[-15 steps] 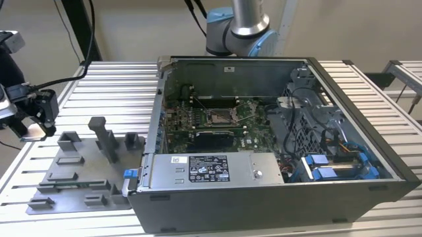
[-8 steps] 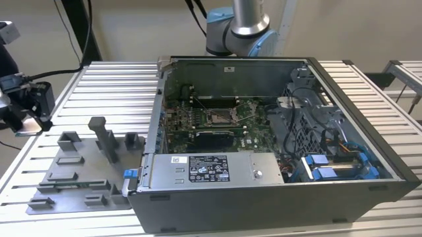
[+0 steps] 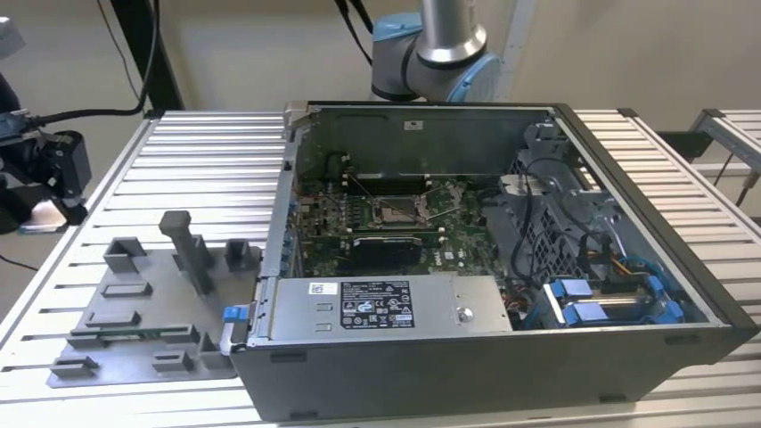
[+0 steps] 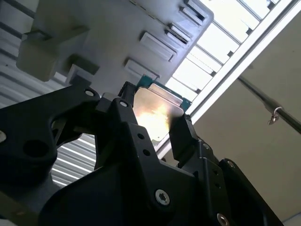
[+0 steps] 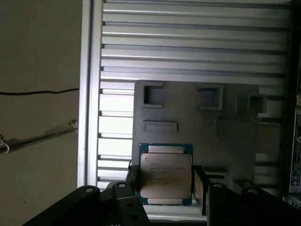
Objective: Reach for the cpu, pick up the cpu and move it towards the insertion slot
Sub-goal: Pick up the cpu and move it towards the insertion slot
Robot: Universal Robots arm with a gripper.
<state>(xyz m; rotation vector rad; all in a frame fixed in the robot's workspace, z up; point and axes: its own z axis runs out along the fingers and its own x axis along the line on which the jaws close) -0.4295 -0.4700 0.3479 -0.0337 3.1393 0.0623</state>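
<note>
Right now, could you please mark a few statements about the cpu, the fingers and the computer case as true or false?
1. The fingers grip the cpu by two opposite edges. True.
2. The cpu is seated in the insertion slot. False: the fingers hold it, and the first wrist view shows the grey fixture tray behind it.
3. The computer case lies open with its circuit board exposed. True.
4. The fixture tray lies at the exterior view's right of the computer case. False: it lies at the exterior view's left.
</note>
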